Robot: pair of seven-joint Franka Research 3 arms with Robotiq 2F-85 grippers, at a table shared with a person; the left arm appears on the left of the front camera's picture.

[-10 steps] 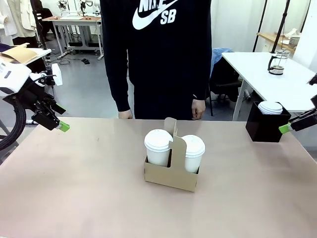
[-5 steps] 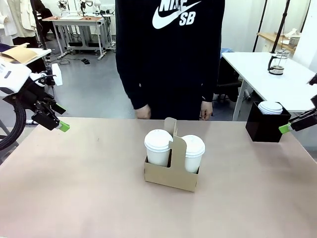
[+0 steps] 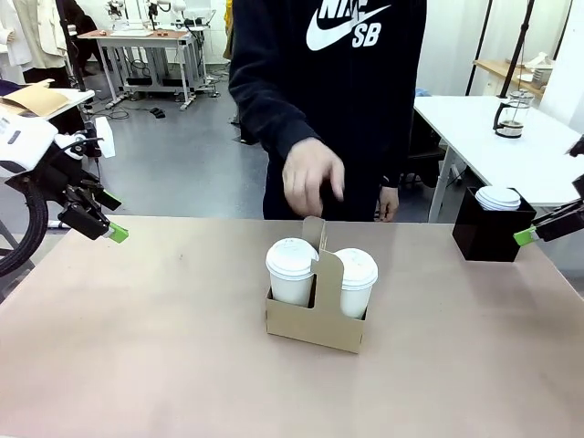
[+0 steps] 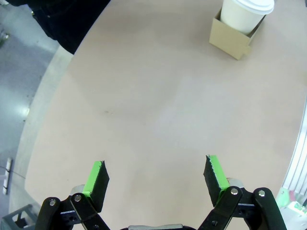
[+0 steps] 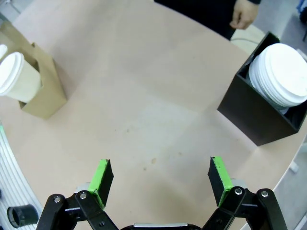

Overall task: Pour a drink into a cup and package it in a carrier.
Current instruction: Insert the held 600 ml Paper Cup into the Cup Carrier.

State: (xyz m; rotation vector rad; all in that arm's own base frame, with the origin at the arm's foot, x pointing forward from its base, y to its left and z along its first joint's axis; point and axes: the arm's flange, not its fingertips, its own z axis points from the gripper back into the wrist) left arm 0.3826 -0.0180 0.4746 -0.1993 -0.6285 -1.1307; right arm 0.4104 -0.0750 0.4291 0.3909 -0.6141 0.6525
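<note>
From the front, the carrier point(image 3: 316, 315) sat mid-worktop point(image 3: 164, 347) with two lidded cups point(image 3: 292, 271) in its pockets, the packaging apparently done; a person's hand point(image 3: 312, 180) hovered above its handle, probably to lift it. Both arms were parked at the edges, leaving that reach clear. The left wrist view showed the left gripper point(image 4: 156, 175) spread and empty. The right wrist view showed the right gripper point(image 5: 162, 177) likewise spread, near a black box point(image 5: 256, 115) of lids.

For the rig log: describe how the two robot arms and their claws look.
Left arm: white shell, black joint, thick black cable looping below it. Its claw is black, with two fingers linked by silver bolts and tipped with bright green pads. The right claw is built the same: black linkage, silver bolts, green pads.
</note>
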